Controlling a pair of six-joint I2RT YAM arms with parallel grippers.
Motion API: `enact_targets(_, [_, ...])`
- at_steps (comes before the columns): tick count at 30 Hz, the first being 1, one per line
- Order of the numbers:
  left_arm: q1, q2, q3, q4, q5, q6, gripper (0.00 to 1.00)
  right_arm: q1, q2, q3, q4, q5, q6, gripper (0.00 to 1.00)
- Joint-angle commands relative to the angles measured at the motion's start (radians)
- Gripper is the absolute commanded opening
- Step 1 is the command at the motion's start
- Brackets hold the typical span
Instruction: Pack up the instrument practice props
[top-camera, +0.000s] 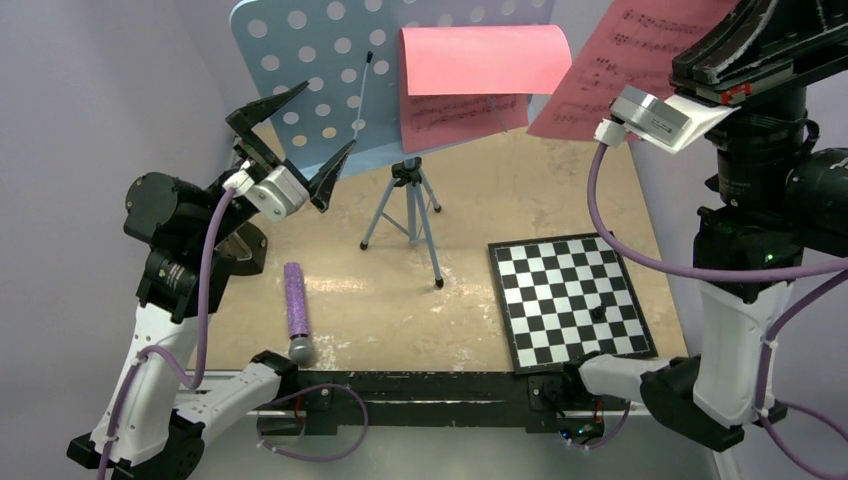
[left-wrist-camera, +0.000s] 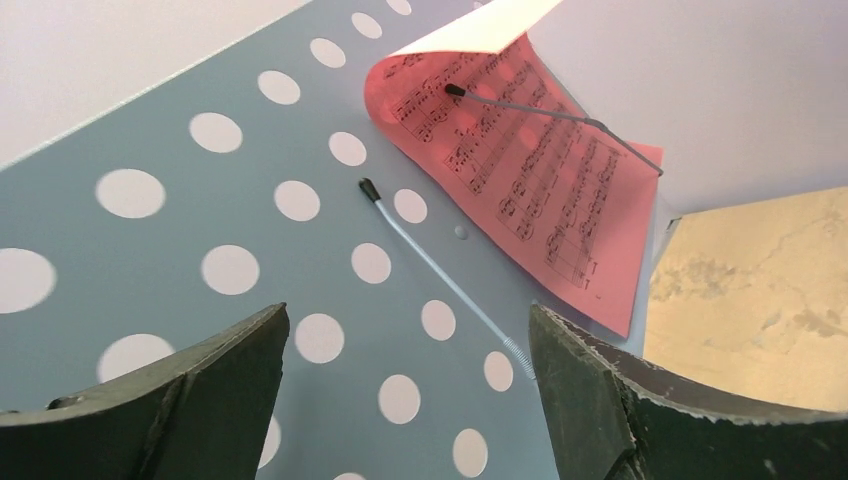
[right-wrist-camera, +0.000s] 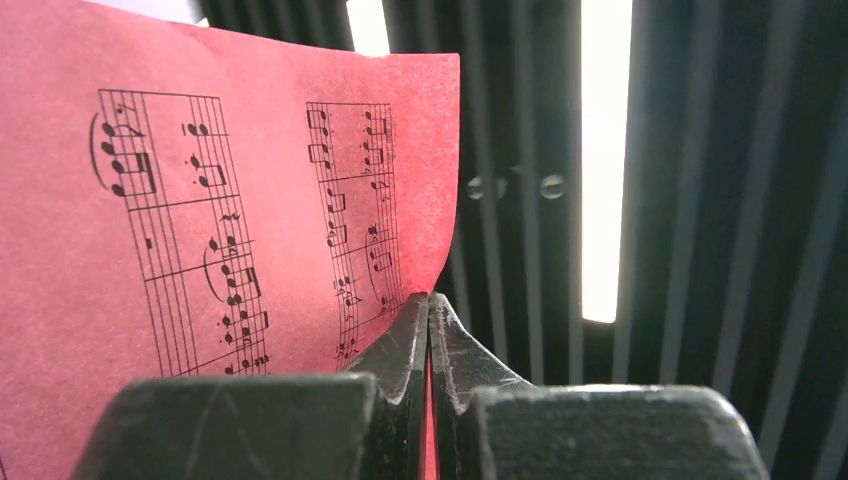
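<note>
Right claw (right-wrist-camera: 428, 305), upper right of frame, clenches a pink sheet (right-wrist-camera: 200, 250); left claw (left-wrist-camera: 408, 330) gapes released before the blue music stand (left-wrist-camera: 170, 240).

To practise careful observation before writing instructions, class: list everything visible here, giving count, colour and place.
music stand: one, light blue, perforated, on a tripod at the table's back
page on stand: one, pink, top curled over
held page: one, pink, upper right
microphone: one, purple, lying front left
checkered board: one, black-and-white, front right
table: one, tan
left claw: open, facing the stand
right claw: shut on the held page
</note>
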Motion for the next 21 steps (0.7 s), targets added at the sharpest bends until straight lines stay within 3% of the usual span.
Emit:
enact_targets(1, [0.001,-0.023,0.061,-0.053,-0.033,0.087,0.93,-0.132,-0.111,-0.214,-0.073,0.145,0.066,0.0])
enact_targets(8, [0.019,-0.021,0.064,-0.059,-0.083,0.16,0.96,-0.273,-0.282,-0.554,-0.26,0.184,0.168,0.0])
enact_targets(13, [0.025,-0.017,0.065,-0.032,-0.103,0.167,0.97,-0.291,-0.362,-0.718,-0.401,0.242,0.271,0.0])
enact_targets(21, [0.041,-0.033,0.06,-0.052,-0.118,0.175,0.98,-0.292,-0.486,-0.989,-0.535,0.212,0.389,0.0])
